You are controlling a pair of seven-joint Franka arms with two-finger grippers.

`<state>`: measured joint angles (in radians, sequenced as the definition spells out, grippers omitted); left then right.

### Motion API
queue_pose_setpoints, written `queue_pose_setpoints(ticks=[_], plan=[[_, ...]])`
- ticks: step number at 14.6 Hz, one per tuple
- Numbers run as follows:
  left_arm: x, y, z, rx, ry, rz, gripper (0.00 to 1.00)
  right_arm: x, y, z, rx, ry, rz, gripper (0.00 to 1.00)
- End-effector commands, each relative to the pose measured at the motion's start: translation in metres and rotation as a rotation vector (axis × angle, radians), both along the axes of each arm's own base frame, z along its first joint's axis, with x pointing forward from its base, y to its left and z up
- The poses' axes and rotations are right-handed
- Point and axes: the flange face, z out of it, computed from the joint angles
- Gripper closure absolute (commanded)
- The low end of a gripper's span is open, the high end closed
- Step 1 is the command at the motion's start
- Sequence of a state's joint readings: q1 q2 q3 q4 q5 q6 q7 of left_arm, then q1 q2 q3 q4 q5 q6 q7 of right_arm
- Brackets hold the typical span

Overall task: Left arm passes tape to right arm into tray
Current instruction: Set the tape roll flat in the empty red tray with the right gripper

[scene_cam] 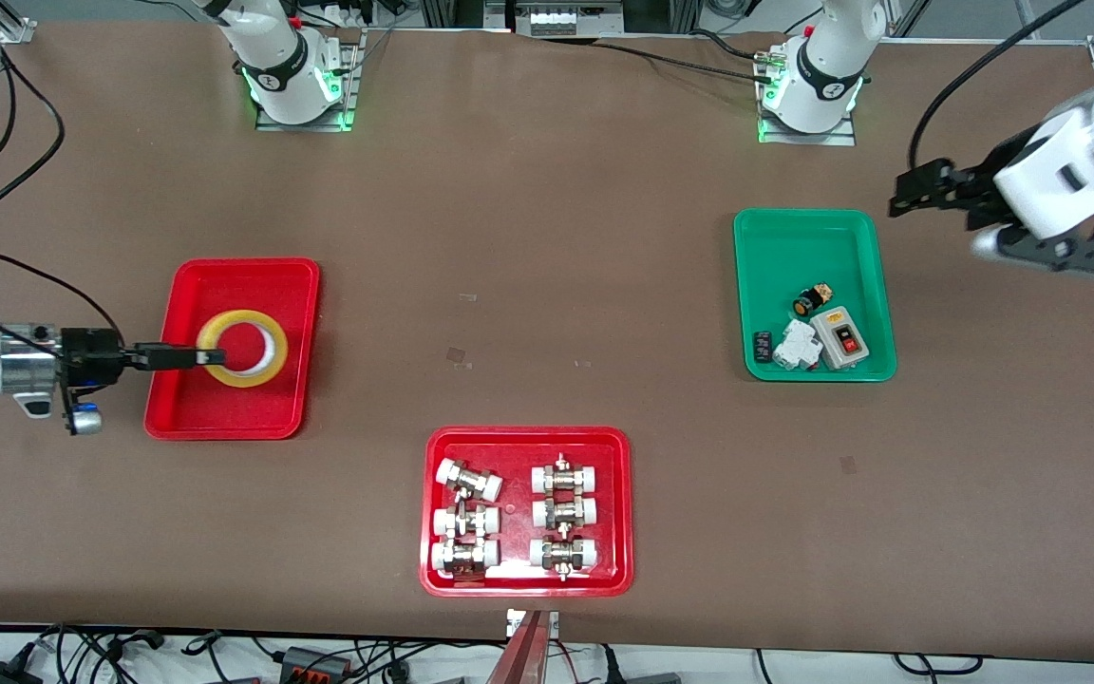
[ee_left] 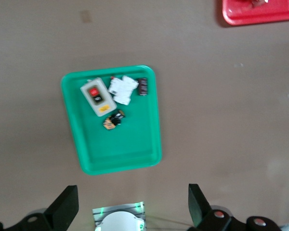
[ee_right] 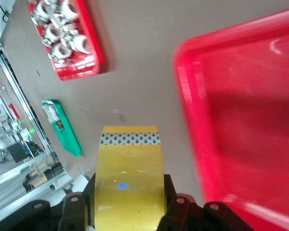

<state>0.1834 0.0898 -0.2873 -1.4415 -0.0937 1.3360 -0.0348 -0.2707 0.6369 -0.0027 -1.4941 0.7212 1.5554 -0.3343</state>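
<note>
The right gripper [scene_cam: 210, 358], at centre-left of the front view, clamps the translucent yellow tape [scene_cam: 243, 350] over the red tray [scene_cam: 300, 285]. The left gripper [scene_cam: 900, 201], at upper right, hangs with jaws wide.

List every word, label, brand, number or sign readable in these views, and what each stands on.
No text can be read.
Yellow label on the grey switch box in the green tray: too small to read.
Round marks on the two arm bases: blurred.
Green patterned strip on the tape held in the right gripper: a pattern, no letters.
</note>
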Motion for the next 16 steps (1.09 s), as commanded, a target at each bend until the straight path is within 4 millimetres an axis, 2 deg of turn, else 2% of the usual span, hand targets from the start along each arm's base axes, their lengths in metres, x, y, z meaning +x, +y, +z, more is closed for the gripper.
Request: queue_pose_setpoints(ticks=[1, 3, 5, 7, 9, 11, 13, 15, 16], plan=[[-0.012, 0.022, 0.012, 0.103, -0.033, -0.004, 0.00, -0.013, -0.033, -0.030, 0.061, -0.028, 0.057, 0.55], [-0.007, 0.027, 0.012, 0.167, -0.069, -0.008, 0.00, -0.019, -0.039, -0.057, 0.093, -0.042, 0.087, 0.55], [-0.014, 0.024, 0.017, 0.166, -0.106, -0.014, 0.00, -0.025, -0.043, -0.076, 0.116, -0.045, 0.101, 0.55], [-0.017, 0.031, 0.011, 0.158, -0.154, 0.005, 0.00, -0.030, -0.050, -0.096, 0.135, -0.060, 0.112, 0.54], [-0.023, 0.037, 0.006, 0.130, -0.188, 0.023, 0.00, -0.031, -0.051, -0.104, 0.138, -0.068, 0.117, 0.54], [-0.020, 0.040, 0.002, 0.129, -0.208, 0.026, 0.00, -0.032, -0.051, -0.110, 0.140, -0.064, 0.114, 0.54], [-0.016, 0.037, 0.004, 0.140, -0.236, 0.027, 0.00, -0.033, -0.051, -0.118, 0.151, -0.083, 0.130, 0.53], [-0.014, 0.044, 0.009, 0.140, -0.264, 0.048, 0.00, -0.031, -0.053, -0.122, 0.138, -0.111, 0.133, 0.52], [-0.015, 0.039, 0.011, 0.136, -0.266, 0.031, 0.00, -0.031, -0.054, -0.124, 0.137, -0.112, 0.130, 0.52]])
